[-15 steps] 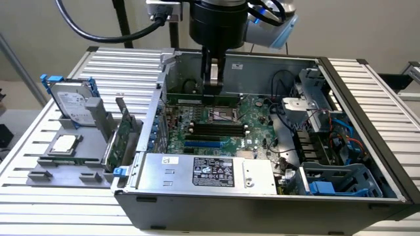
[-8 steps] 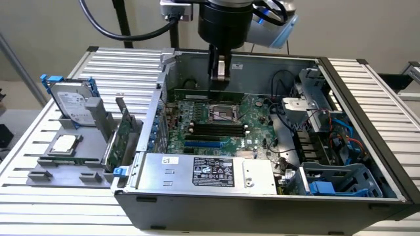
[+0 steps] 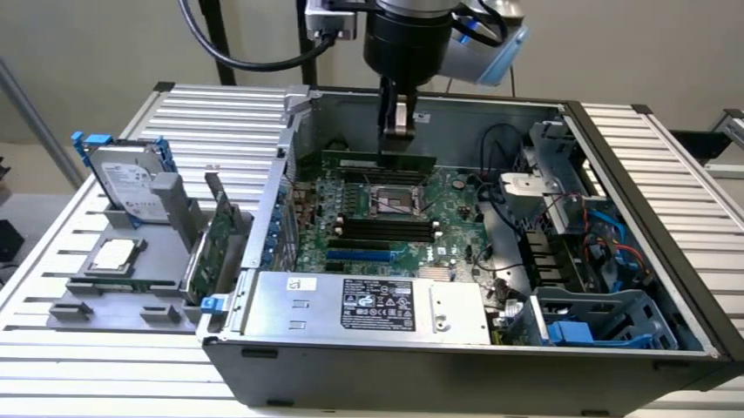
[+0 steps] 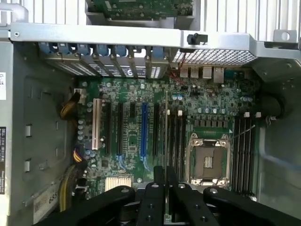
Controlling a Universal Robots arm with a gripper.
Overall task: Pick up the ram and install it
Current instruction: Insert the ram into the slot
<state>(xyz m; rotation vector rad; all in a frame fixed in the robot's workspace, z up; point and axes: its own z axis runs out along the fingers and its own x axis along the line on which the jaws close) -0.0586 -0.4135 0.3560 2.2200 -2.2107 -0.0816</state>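
Nearest edge of the open computer case (image 3: 651, 174): silver power supply (image 3: 361, 305) with a black label; blue plastic drive cage (image 3: 605, 324) in the corner on the exterior view's right.

Behind that, the green motherboard (image 3: 454, 205) lies flat on the case floor. A blue expansion slot (image 3: 362, 255) comes first, then a row of black memory slots (image 3: 384, 230), then the bare processor socket (image 3: 389, 198).

On the table (image 3: 221, 113), on the exterior view's left of the case, sits a grey tray (image 3: 70, 312). It holds a large green card (image 3: 215, 239) standing on edge with a blue tab (image 3: 212, 303), and beyond it a silver hard drive (image 3: 125, 183) propped upright.

Further back, over the board, is the ram (image 3: 358, 162). It hangs level with its long edge down, clear of the slots and not seated. Its middle is pinched in the gripper (image 3: 398, 138), fingers narrow and clamped on either face of the stick. The arm comes straight down from above.

Wrist view: black fingers (image 4: 153, 193) tight around the stick, which is seen edge-on as a thin line. That line runs parallel to the memory slots, above the strip between them and the expansion slots.

Far wall of the case and black cables behind the arm.
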